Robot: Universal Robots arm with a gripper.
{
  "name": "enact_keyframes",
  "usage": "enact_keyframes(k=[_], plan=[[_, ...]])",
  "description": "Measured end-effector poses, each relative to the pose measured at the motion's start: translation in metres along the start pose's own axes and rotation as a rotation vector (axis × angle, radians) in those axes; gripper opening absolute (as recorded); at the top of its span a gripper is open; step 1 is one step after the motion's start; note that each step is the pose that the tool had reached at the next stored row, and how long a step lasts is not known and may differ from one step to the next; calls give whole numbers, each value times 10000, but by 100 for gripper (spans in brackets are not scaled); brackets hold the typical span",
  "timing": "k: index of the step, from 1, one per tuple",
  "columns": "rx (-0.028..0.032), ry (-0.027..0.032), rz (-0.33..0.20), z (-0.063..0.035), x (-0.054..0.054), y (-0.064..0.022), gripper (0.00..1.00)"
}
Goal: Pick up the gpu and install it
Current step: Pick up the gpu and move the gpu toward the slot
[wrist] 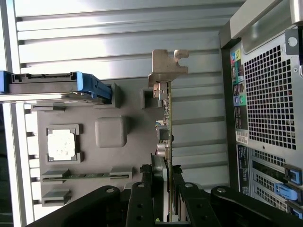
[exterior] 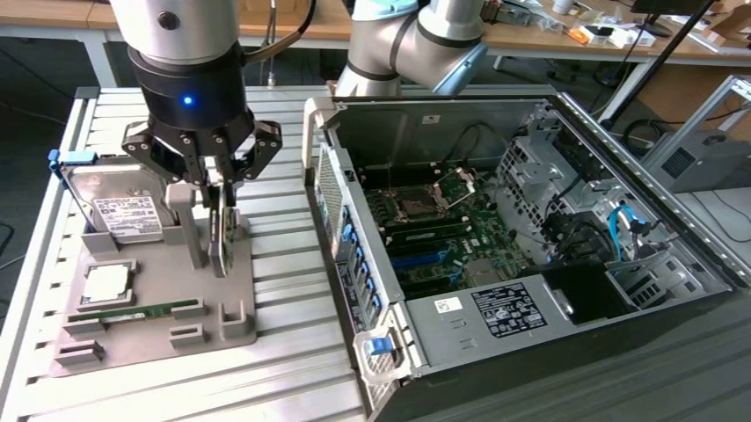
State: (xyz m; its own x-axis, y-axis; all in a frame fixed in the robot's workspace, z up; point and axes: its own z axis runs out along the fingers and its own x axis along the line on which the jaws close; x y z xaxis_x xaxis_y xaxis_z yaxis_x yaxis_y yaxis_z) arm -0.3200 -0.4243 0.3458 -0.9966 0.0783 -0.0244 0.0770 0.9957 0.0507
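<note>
Wrist view gives me the thin, dark, green-backed gpu card (wrist: 168,127) edge-on, with its silver metal bracket (wrist: 166,66) at the end away from my black tool (wrist: 167,189). The tool is clenched on the card, one finger on each face. The card stands upright over the exterior view's right side of the moulded grey plastic tray (exterior: 153,338); I cannot tell whether its lower edge touches the tray. A silver hard drive with a white label (exterior: 123,211) leans at the tray's back. The open black computer case (exterior: 528,229) lies beside the tray, on the exterior view's right, both on the ribbed metal counter (exterior: 281,369).

Silver-grey arm (exterior: 176,35), blue light (exterior: 185,99), black claw (exterior: 216,227), seemingly screw-jointed.
</note>
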Motion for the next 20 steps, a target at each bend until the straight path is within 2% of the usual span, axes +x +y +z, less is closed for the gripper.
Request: enact_keyframes(k=[20], plan=[[-1, 0, 0, -59, -1, 3, 27]])
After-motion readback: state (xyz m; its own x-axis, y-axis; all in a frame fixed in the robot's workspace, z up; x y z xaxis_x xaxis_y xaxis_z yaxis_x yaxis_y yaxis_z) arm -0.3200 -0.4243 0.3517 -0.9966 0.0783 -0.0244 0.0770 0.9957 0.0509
